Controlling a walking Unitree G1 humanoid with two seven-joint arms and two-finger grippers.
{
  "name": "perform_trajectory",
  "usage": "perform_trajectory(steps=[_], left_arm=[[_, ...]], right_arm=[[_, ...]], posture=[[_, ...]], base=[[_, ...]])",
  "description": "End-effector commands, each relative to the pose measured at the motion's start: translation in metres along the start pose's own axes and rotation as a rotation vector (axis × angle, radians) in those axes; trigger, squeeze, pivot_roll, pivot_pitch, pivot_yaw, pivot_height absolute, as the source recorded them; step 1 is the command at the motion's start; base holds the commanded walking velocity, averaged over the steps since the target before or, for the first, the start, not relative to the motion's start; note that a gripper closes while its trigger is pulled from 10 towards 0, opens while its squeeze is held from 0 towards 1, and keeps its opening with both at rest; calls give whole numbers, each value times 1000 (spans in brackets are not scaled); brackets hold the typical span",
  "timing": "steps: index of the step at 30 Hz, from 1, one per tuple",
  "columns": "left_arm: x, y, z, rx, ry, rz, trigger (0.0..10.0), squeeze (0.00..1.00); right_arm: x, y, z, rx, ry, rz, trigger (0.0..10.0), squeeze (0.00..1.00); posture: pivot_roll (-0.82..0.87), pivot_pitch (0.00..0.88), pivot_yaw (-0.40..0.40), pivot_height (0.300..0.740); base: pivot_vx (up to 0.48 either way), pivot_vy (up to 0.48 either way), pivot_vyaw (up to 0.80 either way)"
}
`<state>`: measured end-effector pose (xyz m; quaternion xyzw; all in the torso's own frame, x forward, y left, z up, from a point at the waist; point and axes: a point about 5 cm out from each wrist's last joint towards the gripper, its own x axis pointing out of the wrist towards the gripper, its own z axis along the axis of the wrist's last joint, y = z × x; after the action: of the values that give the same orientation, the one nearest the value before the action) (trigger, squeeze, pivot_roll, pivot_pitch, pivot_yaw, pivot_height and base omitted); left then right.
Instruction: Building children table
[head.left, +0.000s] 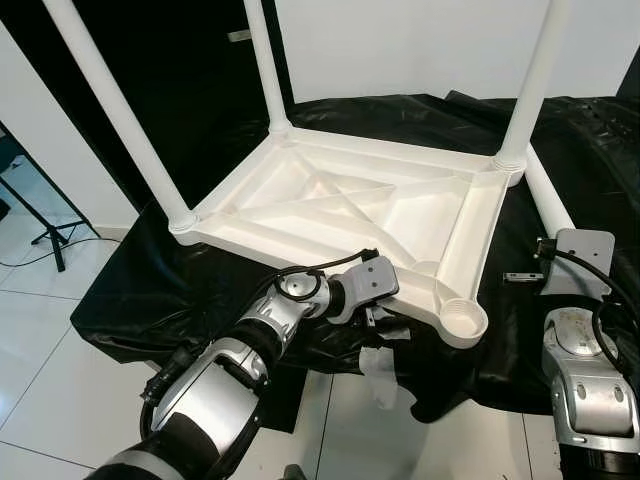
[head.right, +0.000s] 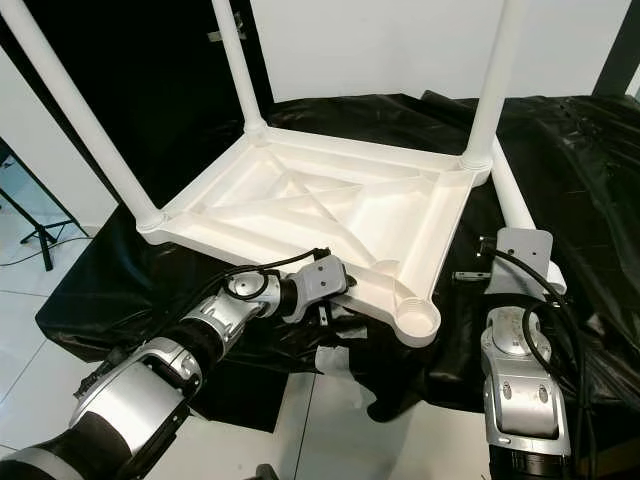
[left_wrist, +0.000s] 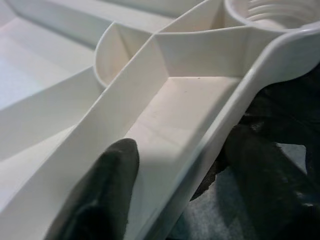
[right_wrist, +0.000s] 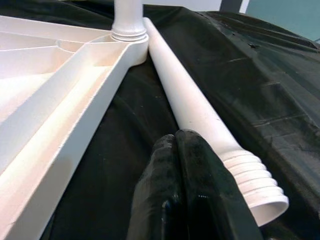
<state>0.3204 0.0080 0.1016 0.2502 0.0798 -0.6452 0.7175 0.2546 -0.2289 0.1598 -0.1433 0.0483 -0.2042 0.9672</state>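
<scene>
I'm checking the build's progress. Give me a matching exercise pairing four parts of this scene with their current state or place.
Things:
1. loose leg
2. empty socket
3. left tool
4. right tool

States or places:
A. at the tabletop's near edge, one finger inside the rim, one outside
B. lying flat on the black sheet, threaded end toward the robot
C. fingers shut together, beside the threaded end
D. open at the near corner, nothing screwed in

Pairs: 1-B, 2-D, 3-A, 4-C
</scene>
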Motion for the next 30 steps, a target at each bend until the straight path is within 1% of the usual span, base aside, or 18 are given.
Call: perform_trajectory(steps=[1, 4, 7, 8, 11, 14, 15, 16, 17, 18, 19, 22, 24, 25, 26, 27, 28, 30], left_arm=[[8, -12, -16, -81, 71, -15, 0, 0], [15, -14, -14, -113, 72, 16, 0, 0], [22, -13, -14, -158, 101, 100, 0, 0], [22, -13, -14, -158, 101, 100, 0, 0], [26, -9, -13, -188, 123, 192, 0, 0], [25, -6, -13, -186, 130, 237, 0, 0], [25, -5, -13, -186, 130, 256, 2980, 0], [25, -5, -13, -186, 130, 256, 2980, 0], [25, -4, -11, -170, 123, 260, 7176, 0], [25, -4, -11, -170, 123, 260, 7176, 0], [25, -4, -10, -155, 114, 257, 10000, 0], [25, -4, -7, -113, 88, 254, 10000, 0], [24, -3, -6, -114, 78, 252, 10000, 0], [23, -1, -3, -132, 36, 262, 10000, 757], [23, -1, -3, -132, 36, 262, 10000, 757], [21, 1, 1, -159, -16, 257, 10000, 1000], [20, 2, 6, -153, -68, 236, 10000, 1000], [19, 2, 9, -144, -99, 220, 10000, 1000]], right_arm=[[-1, 4, 6, 20, -15, 22, 10000, 0], [-1, 4, 7, 22, -16, 24, 10000, 0], [-1, 5, 8, 29, -19, 26, 10000, 0], [-1, 5, 8, 29, -19, 26, 10000, 0], [-1, 6, 9, 32, -20, 26, 10000, 0], [-1, 6, 10, 36, -22, 26, 10000, 0], [0, 6, 10, 37, -22, 26, 10000, 0], [0, 6, 10, 37, -22, 26, 10000, 0], [0, 6, 10, 38, -24, 28, 10000, 0], [0, 6, 10, 38, -24, 28, 10000, 0], [1, 7, 11, 39, -25, 30, 10000, 0], [2, 7, 11, 41, -26, 32, 10000, 0], [3, 6, 12, 42, -27, 32, 10000, 0], [4, 5, 13, 43, -31, 29, 10000, 667], [4, 5, 13, 43, -31, 29, 10000, 667], [5, 3, 14, 43, -34, 23, 10000, 1000], [7, 1, 15, 40, -37, 13, 10000, 1000], [8, 0, 15, 38, -39, 7, 10000, 1000]], posture=[[-37, 0, 103, 740], [-37, 0, 103, 740], [-43, 0, 109, 740], [-43, 0, 109, 740], [-45, 0, 114, 740], [-43, 0, 114, 740], [-42, 0, 114, 740], [-42, 0, 114, 740], [-40, 0, 115, 740], [-40, 0, 115, 740], [-39, 0, 115, 740], [-35, 0, 116, 740], [-35, 0, 116, 740], [-36, 0, 117, 740], [-36, 0, 117, 740], [-34, 0, 116, 740], [-33, 0, 116, 740], [-33, 0, 116, 740]], base=[[0, 0, 0], [0, 0, 0], [0, 0, 0], [0, 0, 0], [0, 0, 0], [0, 0, 0], [0, 0, 0], [0, 0, 0], [0, 0, 0], [0, 0, 0], [0, 0, 0], [0, 0, 0], [0, 0, 0], [0, 0, 0], [0, 0, 0], [0, 0, 0], [0, 0, 0], [0, 0, 0]])
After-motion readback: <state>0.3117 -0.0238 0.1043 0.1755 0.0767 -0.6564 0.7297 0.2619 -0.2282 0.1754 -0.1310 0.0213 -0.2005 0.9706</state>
